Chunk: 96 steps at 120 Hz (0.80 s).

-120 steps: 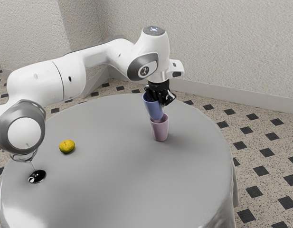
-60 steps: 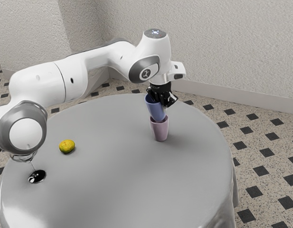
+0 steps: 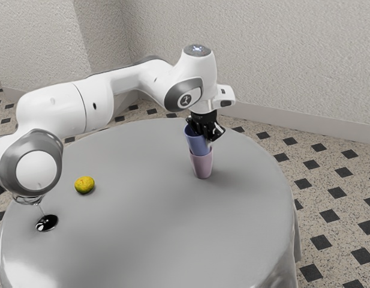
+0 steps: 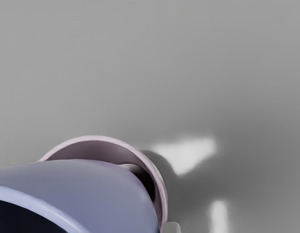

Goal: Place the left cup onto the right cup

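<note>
A blue cup (image 3: 196,142) sits with its base inside the pink cup (image 3: 202,165), which stands upright on the round grey table (image 3: 149,210). My gripper (image 3: 204,131) is shut on the blue cup's rim from above. The blue cup stands nearly upright, leaning slightly toward the exterior view's left. In the wrist view the blue cup (image 4: 77,194) is just under my hand, and the pink cup's rim (image 4: 140,160) curves around it.
A yellow-green lemon-like fruit (image 3: 84,185) lies on the table toward the exterior view's left. A wine glass (image 3: 41,211) stands near the table's left edge, under the arm's elbow. A checkered floor and white walls surround the table.
The blue cup has sunk deeper into the pink cup and straightened from a tilt toward upright. My hand has shifted slightly to the exterior view's right and downward.
</note>
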{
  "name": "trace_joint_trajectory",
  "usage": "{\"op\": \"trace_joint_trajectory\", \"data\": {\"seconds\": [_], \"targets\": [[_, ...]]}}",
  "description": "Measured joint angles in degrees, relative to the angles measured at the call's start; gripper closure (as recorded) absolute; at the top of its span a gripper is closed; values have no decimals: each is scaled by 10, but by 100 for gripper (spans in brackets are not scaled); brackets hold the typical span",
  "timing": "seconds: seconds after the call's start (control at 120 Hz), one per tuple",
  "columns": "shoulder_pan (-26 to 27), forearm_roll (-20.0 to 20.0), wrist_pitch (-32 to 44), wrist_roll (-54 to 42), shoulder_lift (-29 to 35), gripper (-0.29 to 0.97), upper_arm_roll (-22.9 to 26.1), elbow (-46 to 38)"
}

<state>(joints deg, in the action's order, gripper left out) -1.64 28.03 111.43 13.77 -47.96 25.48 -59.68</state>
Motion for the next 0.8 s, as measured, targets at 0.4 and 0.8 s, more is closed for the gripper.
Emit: {"op": "trace_joint_trajectory", "data": {"seconds": [0.4,0.8], "targets": [[0,-5,8,-10,-3,49,-1,0],[3,-4,6,-16,13,45,-1,4]]}}
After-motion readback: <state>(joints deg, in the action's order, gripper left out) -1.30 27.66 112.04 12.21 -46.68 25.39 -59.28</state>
